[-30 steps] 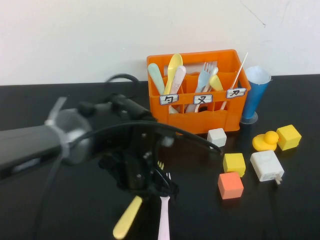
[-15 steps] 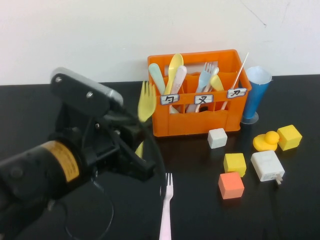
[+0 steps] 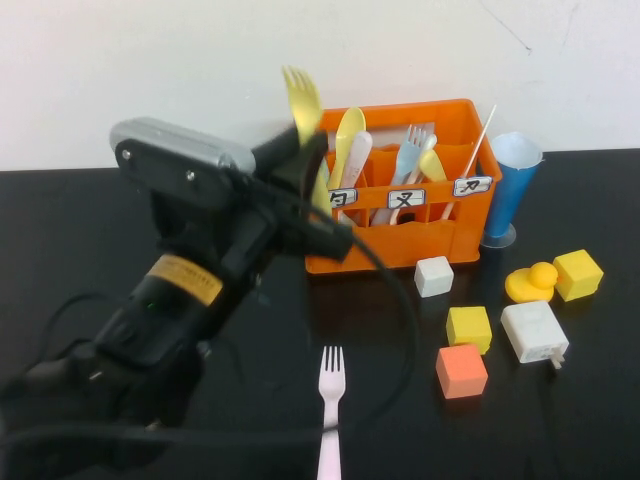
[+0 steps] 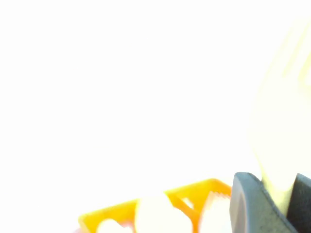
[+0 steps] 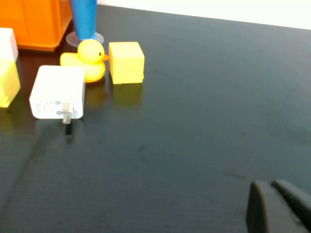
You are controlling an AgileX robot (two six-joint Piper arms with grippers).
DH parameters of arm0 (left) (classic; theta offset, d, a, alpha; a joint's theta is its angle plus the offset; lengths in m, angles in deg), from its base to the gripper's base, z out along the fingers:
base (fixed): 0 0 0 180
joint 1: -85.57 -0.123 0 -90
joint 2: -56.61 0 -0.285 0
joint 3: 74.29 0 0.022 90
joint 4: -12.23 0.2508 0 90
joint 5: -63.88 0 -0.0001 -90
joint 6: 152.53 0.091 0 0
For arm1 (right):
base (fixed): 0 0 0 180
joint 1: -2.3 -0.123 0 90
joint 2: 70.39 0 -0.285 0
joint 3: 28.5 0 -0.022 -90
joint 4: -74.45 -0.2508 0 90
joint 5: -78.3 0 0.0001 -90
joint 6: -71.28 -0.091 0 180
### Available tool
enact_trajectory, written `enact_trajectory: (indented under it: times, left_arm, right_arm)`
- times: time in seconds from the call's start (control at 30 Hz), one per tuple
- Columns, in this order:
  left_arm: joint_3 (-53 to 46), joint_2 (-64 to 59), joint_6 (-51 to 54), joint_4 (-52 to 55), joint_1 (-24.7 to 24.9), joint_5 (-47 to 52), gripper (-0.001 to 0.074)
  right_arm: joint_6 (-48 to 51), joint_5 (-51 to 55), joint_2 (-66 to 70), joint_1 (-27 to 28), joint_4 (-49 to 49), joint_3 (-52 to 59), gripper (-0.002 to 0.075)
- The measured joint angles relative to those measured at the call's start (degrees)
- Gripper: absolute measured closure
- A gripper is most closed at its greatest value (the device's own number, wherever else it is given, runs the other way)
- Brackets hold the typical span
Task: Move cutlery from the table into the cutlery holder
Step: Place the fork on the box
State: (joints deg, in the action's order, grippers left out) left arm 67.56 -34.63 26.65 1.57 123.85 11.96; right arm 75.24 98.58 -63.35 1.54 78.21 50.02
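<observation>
The left pincer [image 3: 312,190] is up in the air, just in front of the left end of the orange cutlery holder [image 3: 440,245]. It is closed tight on the yellow fork [image 3: 301,100]. The fork stands almost straight up, with its four prongs pointing at the ceiling, higher than the top of the holder. In the left wrist view the fork handle [image 4: 282,187] sits squeezed between the two dark fingers [image 4: 248,206].

The pink fork [image 3: 330,410] lies flat on the black surface [image 3: 80,220], near the front edge, prongs pointing toward the holder. Nothing is touching it.

The holder stands at the back of the surface. Inside it are a yellow spoon [image 3: 349,130], a white spoon [image 3: 357,155] and a pale blue fork [image 3: 408,158], all standing up. A blue cone cup [image 3: 510,190] stands just beside the holder's right end.

To the right of the pink fork sit an orange block [image 3: 461,371], a small yellow block [image 3: 468,327], a white block [image 3: 434,275], a white charger plug [image 3: 534,333], a yellow rubber duck [image 3: 530,283] and a bigger yellow block [image 3: 578,274].

The right pincer [image 5: 277,206] hangs low over a bare part of the surface, well away from the duck and blocks. Its fingers are pressed together and hold nothing.
</observation>
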Motion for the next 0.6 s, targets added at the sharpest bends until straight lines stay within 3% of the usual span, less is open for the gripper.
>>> enact_trajectory:
  times: [0.23, 0.6]
  left_arm:
    - [8.86, -10.07, 0.81, -1.09, 0.00, -5.21, 0.0633]
    - [24.39, -21.79, 0.39, -0.49, 0.00, -0.51, 0.0633]
  right_arm:
    - [0.00, 0.00, 0.00, 0.00, 0.00, 0.00, 0.0716]
    - [0.00, 0.00, 0.00, 0.00, 0.00, 0.00, 0.0715]
